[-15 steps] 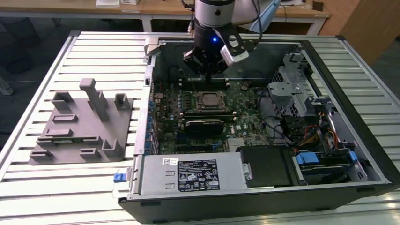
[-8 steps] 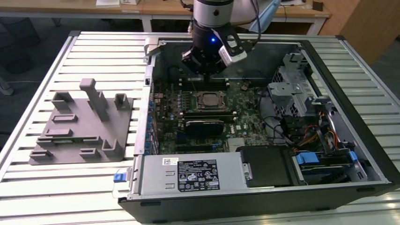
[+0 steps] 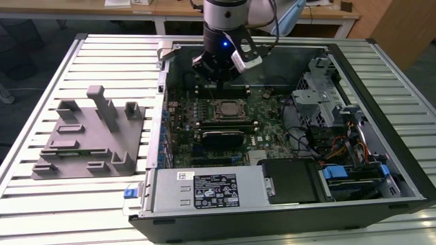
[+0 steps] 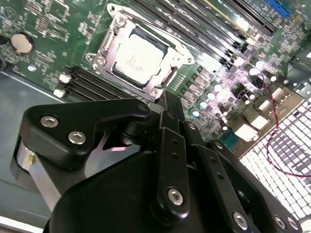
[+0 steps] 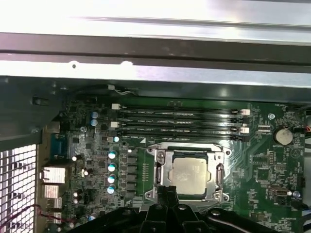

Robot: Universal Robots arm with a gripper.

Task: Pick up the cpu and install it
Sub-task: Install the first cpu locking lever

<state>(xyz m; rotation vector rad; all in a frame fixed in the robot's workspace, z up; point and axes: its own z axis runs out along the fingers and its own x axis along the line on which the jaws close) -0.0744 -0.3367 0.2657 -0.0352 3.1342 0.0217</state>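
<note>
We see an open computer case lying on a table of metal slats. In the exterior view the arm comes down from the far side, and its gripper hangs inside the case, above the far part of the green motherboard, close to the memory slots.

The cpu sits in the socket frame near the middle of the board; its silvery top is seen in both wrist views. It lies flat inside the metal frame, and the frame surrounds it on all sides. The gripper is not touching it – in the first wrist view the black fingertips stand at the edge of the frame, just beside the chip. In the second wrist view the fingertips are also a little apart from the socket.

The jaws look closed together, with nothing between them – the two fingers meet in a narrow point.

The memory slots run in four dark rows on the far side of the socket. A round coin battery sits on the board near their end.

On the exterior view's left, outside the case, a grey plastic fixture block lies on the table, well apart from the gripper. At the near side of the case we see the silver power supply, and on the exterior view's right the drive cage with cables.
</note>
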